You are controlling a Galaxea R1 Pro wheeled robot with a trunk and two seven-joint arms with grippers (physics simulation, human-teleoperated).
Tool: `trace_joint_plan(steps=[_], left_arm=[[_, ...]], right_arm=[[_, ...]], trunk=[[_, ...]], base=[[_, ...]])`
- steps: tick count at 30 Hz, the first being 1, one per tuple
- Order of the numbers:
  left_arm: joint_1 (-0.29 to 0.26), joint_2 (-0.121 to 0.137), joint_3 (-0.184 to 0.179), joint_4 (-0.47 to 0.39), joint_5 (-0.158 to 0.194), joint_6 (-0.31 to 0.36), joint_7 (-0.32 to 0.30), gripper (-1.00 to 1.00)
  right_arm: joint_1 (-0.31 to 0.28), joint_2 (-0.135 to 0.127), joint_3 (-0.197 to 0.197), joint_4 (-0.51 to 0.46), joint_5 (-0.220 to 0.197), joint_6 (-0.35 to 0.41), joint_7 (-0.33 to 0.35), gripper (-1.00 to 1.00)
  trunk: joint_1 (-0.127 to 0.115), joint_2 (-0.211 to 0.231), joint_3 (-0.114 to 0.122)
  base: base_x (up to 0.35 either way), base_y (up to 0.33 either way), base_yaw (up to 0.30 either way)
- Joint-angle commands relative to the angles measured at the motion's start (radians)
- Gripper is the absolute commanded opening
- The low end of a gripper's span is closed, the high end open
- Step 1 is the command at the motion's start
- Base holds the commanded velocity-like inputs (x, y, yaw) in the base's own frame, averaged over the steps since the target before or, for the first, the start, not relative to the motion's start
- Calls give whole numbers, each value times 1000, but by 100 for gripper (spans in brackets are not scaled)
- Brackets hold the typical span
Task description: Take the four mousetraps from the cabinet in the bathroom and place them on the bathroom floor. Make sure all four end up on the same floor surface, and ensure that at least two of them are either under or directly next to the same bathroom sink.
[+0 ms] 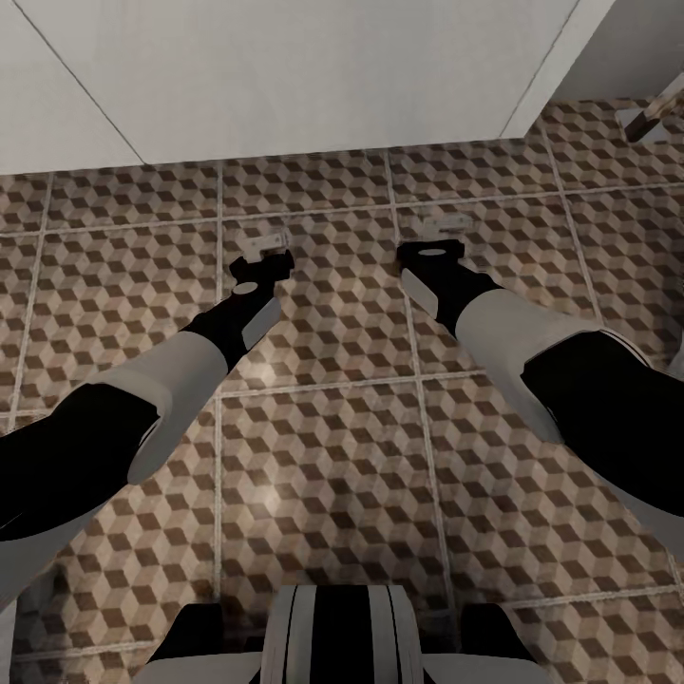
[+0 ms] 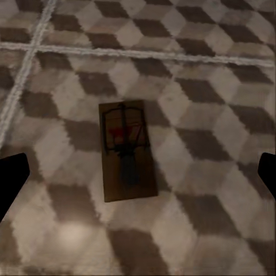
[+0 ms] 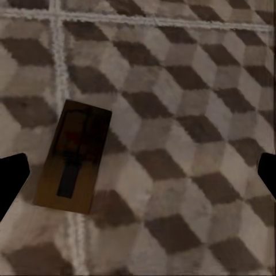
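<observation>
Honestly the head view hid most of the good stuff: my own wrists covered both traps there, so I only caught pale bits of my left gripper [image 1: 265,242] and right gripper [image 1: 445,227] poking out past the black cuffs. Off in the far right corner there was something pale and cut off by the edge, couldn't make it out. A plain white wall panel [image 1: 304,76] ran along the far side of the floor. Both my arms were stretched forward and down, angled inward, over the bathroom floor of big square tiles with a brown, beige and grey cube pattern [image 1: 323,475]. From my left wrist camera, a tiny flat tan wooden mousetrap with dark wire parts [image 2: 127,150] lay flat on the tile, between my dark fingertips [image 2: 11,178], which were spread wide and touching nothing. From my right wrist camera, a second tan mousetrap [image 3: 73,156] lay tilted across a pale grout line, close to one fingertip [image 3: 11,178]; those fingers were spread apart too, holding nothing.
</observation>
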Motion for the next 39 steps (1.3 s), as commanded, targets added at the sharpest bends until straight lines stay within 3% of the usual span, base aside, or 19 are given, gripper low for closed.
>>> trace_joint_plan(steps=[1,39], left_arm=[[-1,0,-9,1,10,-4,5,100],[-1,-1,-9,0,9,-4,6,100]], right_arm=[[0,0,8,-1,-4,8,-5,100],[0,0,8,-1,-7,10,-6,100]], trunk=[[-1,0,0],[-1,0,0]], base=[[-308,0,0],[-329,0,0]])
